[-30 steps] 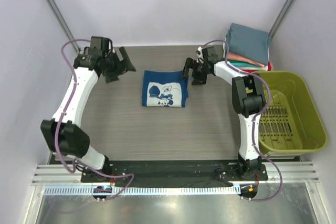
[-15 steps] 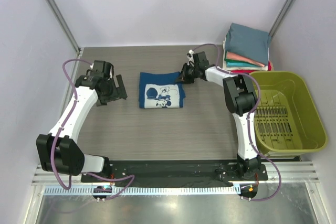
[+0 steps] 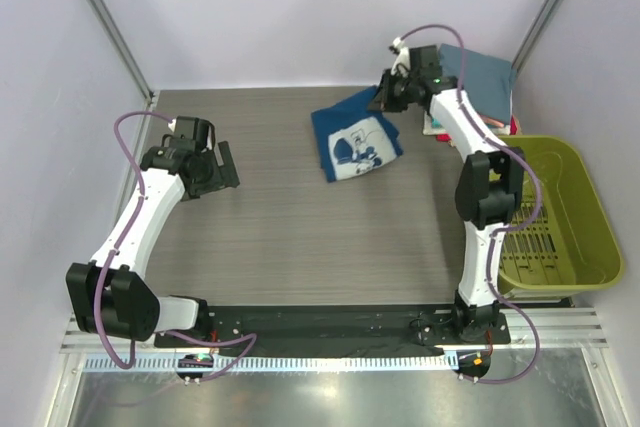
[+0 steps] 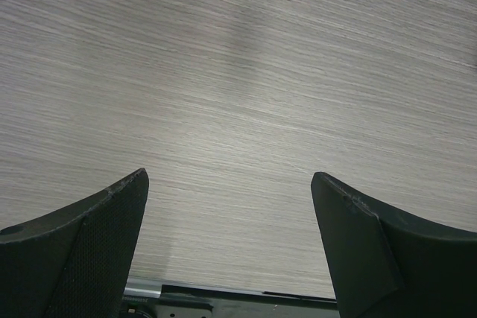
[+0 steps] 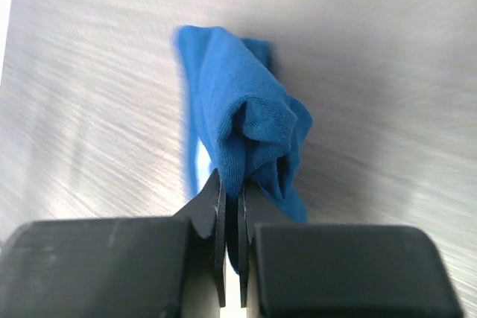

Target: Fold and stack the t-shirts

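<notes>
- Spanning the view, the wood-grain table (image 3: 300, 237) carries both arms at its near edge.
- The olive-green basket (image 3: 596, 237) sits at the table's right side.
- The folded t-shirts (image 3: 485, 72) form a stack in the far right corner, slate-teal on top, just behind the basket.
- The navy t-shirt (image 3: 355, 142), mouse print facing up, hangs skewed left of the stack; its far corner is bunched (image 5: 238, 124).
- The right gripper (image 3: 385, 97) has its jaws (image 5: 231, 184) clamped on that bunched corner.
- The left gripper (image 3: 228, 162) hovers over bare table at the left, jaws (image 4: 229, 184) wide apart and holding nothing.
</notes>
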`<move>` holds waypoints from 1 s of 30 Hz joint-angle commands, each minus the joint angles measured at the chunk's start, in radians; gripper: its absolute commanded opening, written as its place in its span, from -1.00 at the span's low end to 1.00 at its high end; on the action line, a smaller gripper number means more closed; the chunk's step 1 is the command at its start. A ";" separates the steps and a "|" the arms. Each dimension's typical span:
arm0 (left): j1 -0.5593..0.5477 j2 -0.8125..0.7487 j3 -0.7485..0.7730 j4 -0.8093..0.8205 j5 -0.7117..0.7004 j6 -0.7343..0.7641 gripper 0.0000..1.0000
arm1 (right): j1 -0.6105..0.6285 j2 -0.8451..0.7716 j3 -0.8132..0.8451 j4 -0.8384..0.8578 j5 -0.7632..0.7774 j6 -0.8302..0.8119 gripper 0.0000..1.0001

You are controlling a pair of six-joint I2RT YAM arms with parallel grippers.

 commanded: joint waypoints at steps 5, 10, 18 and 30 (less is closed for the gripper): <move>-0.014 -0.014 -0.004 0.031 -0.028 0.015 0.79 | -0.090 -0.149 0.168 -0.097 0.022 -0.142 -0.98; -0.017 -0.008 -0.004 0.029 -0.035 0.015 0.79 | -0.119 -0.183 0.310 -0.173 0.054 -0.194 -0.98; -0.031 0.016 -0.004 0.028 -0.041 0.017 0.78 | -0.189 -0.241 0.427 -0.167 0.066 -0.187 -0.98; -0.050 0.044 -0.004 0.021 -0.069 0.020 0.76 | -0.261 -0.215 0.599 -0.109 0.020 -0.167 -0.98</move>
